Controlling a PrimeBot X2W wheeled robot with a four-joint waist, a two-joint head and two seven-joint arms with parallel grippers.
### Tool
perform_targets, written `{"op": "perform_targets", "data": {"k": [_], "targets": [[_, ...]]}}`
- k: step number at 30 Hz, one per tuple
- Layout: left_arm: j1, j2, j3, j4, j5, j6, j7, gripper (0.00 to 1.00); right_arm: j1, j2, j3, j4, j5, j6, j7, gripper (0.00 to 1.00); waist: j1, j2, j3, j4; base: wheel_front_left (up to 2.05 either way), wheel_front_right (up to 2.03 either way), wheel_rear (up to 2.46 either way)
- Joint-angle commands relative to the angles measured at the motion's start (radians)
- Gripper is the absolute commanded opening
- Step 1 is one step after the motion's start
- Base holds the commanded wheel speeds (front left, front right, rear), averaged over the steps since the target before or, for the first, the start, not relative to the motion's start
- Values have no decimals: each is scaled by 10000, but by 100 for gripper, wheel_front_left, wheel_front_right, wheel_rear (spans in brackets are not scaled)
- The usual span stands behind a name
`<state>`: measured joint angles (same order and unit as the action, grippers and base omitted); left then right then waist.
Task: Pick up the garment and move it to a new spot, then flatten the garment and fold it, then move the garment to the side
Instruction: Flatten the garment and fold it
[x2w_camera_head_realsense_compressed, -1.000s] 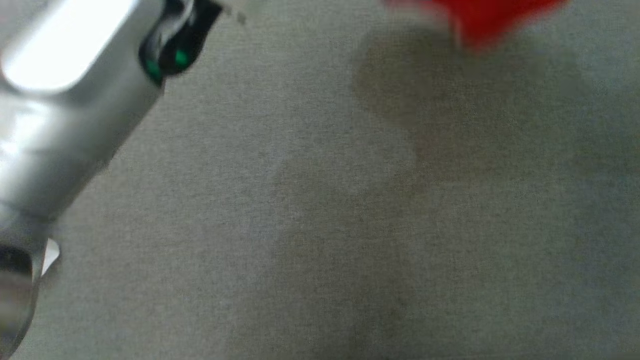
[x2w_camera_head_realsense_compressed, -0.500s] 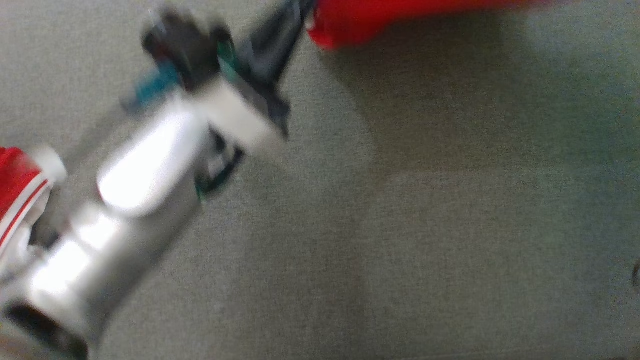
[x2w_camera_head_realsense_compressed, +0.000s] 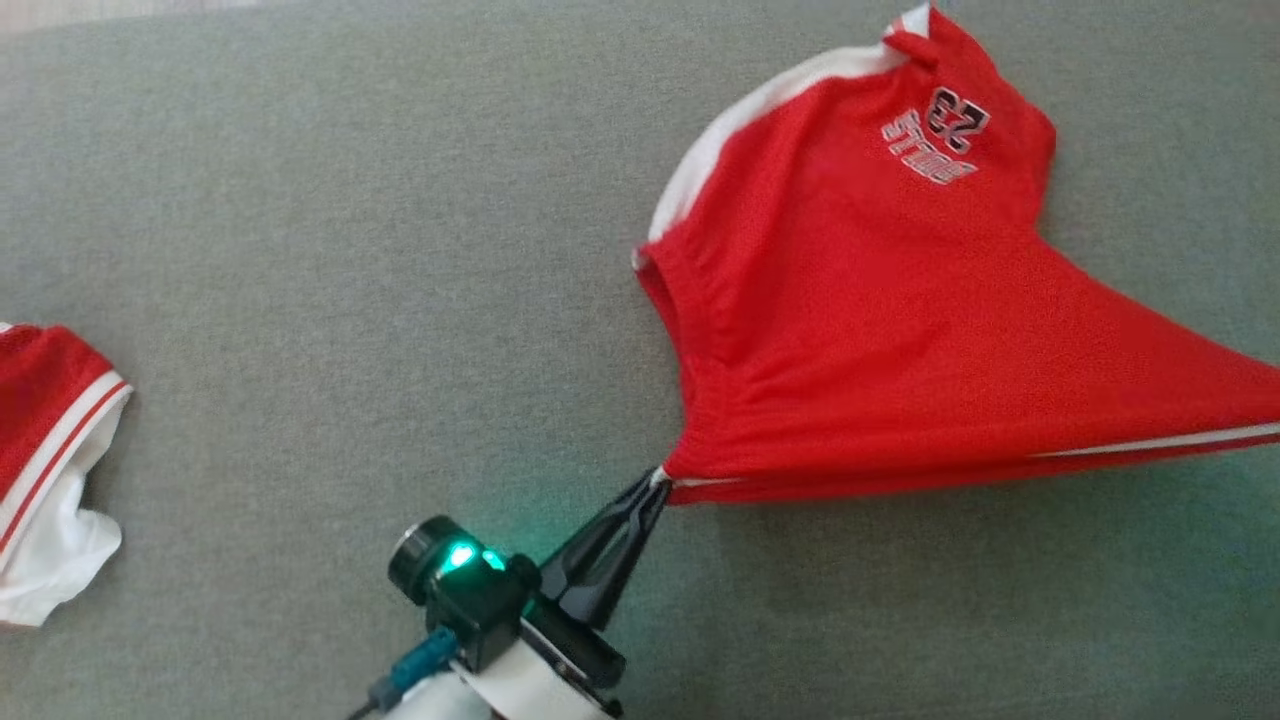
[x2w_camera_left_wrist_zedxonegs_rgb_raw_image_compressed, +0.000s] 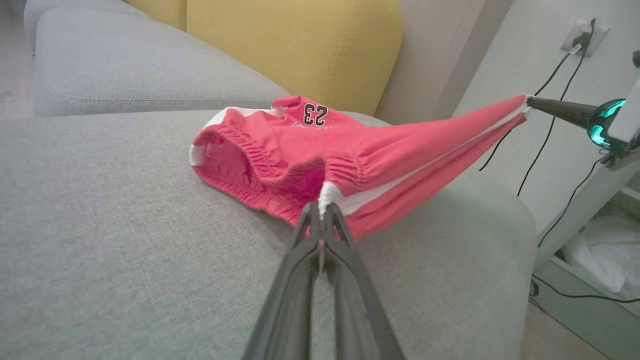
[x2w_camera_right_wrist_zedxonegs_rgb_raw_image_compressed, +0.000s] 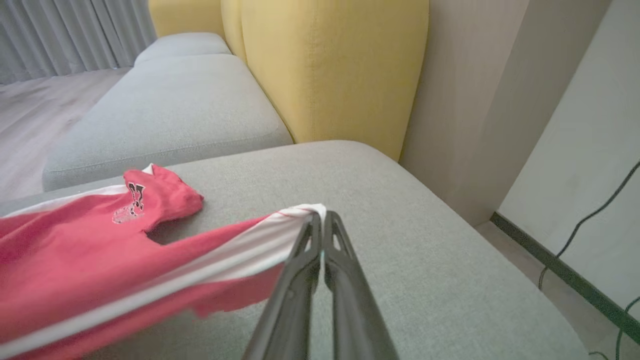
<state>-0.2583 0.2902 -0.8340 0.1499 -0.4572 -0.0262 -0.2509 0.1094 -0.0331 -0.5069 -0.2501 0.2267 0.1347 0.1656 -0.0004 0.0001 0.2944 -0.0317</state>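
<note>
The left gripper (x2w_camera_head_realsense_compressed: 655, 479) is clamped shut on a white-striped corner of the red basketball shorts (x2w_camera_head_realsense_compressed: 860, 330); the right gripper (x2w_camera_right_wrist_zedxonegs_rgb_raw_image_compressed: 320, 216) is pinched closed on the far end of that same striped edge. The edge between the two grips is pulled taut and lifted off the grey sofa cushion (x2w_camera_head_realsense_compressed: 350, 230); this taut line is the shorts' long axis, running straight from one pair of fingertips to the other across the robot's front. The rest of the shorts, with the gathered elastic opening and the panel printed 23, trails away beyond the held edge and droops to rest on the cushion; it lies ahead and to the right of the left gripper, and ahead and to the left of the right gripper. That trailing cloth looks bunched, not flat. In my judgement the coming move is a lay-down to flatten; it turns on holding the grippers apart along this axis while drawing the edge away from the trailing cloth, so that the cloth drags smooth. A second red-and-white garment (x2w_camera_head_realsense_compressed: 50, 450) lies well off to the left of the left gripper.
</note>
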Motion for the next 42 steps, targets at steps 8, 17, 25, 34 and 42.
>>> {"op": "perform_targets", "data": {"k": [8,17,25,34,42], "targets": [[-160,-550,1172,-338,27,-424,-108,0,-1328,-516,-521,-723,-353,-40,602,0,4,-1,6,635,0,0,0],[-2581,-1779,1351,1020,-1084,-892,341,0,-4421,-1920,557,1633,-1168,-40,1324,0,4,-1,650,1475,0,0,0],[-4693,-2162,1360,2923,-1931,-994,1301,0,-7461,-3083,2259,4988,-1628,-40,1325,0,4,-1,1604,1864,0,0,0],[-5131,-2316,1299,3959,-2243,-880,1219,100,-9221,-3163,3598,7682,-1779,-40,662,100,4,-1,1864,2240,0,0,0],[-4354,-2338,1530,3813,-1807,-209,-5,100,-8665,-3351,4012,8280,-308,-40,-98,100,4,-1,1213,2403,0,0,0]]}}
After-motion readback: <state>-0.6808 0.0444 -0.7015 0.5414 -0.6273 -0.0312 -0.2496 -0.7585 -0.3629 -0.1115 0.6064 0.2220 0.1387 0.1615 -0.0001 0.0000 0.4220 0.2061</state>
